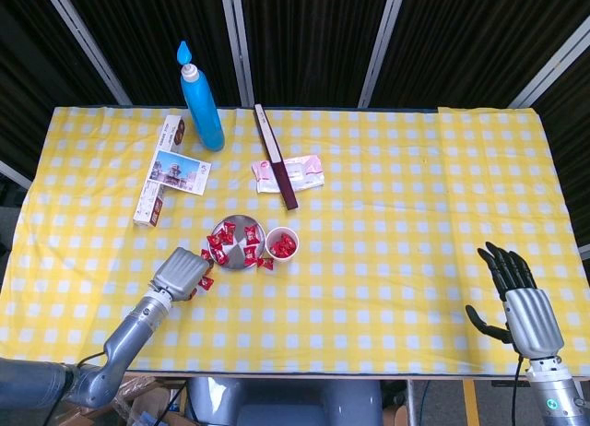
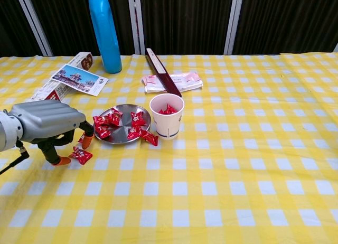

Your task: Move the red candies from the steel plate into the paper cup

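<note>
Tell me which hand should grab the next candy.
Left. The left hand is down beside the plate and stray candies; the right hand sits far off at the table's edge.

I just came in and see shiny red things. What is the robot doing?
It is moving red candies into the paper cup, which already holds some. Its left hand is down at a stray candy lying on the tablecloth beside the plate. The right hand rests open, far away.
</note>
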You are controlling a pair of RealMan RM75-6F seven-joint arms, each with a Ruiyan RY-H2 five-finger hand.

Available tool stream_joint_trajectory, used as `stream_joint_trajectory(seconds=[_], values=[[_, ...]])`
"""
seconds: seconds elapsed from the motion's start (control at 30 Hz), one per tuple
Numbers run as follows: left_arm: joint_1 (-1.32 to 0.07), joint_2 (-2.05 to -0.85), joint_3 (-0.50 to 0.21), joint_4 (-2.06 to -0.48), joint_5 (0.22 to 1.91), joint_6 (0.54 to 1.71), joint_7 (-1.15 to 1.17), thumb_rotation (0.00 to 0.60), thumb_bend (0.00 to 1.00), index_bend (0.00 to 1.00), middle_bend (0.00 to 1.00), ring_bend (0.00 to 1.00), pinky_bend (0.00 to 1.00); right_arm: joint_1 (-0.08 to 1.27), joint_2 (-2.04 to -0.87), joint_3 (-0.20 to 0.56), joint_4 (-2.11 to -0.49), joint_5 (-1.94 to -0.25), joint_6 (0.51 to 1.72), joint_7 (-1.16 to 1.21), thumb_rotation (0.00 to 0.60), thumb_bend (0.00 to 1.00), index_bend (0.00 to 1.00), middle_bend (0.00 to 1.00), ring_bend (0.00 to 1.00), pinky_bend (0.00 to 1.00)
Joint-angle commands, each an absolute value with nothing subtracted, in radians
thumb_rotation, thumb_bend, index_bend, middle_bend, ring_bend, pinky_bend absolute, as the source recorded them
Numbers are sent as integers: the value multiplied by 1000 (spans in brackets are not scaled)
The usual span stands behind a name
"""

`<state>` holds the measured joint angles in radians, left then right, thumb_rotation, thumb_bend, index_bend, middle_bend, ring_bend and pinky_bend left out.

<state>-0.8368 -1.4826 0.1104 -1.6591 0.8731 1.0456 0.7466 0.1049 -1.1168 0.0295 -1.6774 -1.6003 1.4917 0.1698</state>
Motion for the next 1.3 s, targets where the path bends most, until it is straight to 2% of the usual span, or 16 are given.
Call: stream_joint_trajectory(seconds=[0.03,0.33,0.6,0.8,1.1,1.3], values=[[-833,-1502,101,-1641,863,1034,750,600,350,447,923,974,989,104,-1117,29,-1677,-1601,1492,170,600,387,0,0,0,0],[-817,-1512,88,-1632,883,1035,740,600,440,565,927,975,992,104,-1116,30,-1677,-1602,1495,174,600,387,0,0,0,0],[-805,-1448,55,-1744,957,1071,700,600,443,565,925,974,993,103,-1117,30,-1678,-1604,1498,173,600,388,0,0,0,0],[-829,-1411,-30,-1826,1006,1101,678,600,443,550,923,974,993,104,-1119,29,-1677,-1604,1495,169,600,388,0,0,0,0],[-958,-1533,-181,-1730,891,1065,777,600,440,545,918,973,993,104,-1117,31,-1678,-1599,1493,177,600,388,0,0,0,0],[-1038,-1635,-219,-1626,808,1041,855,600,430,543,915,971,993,105,-1113,33,-1680,-1597,1494,190,600,387,0,0,0,0]])
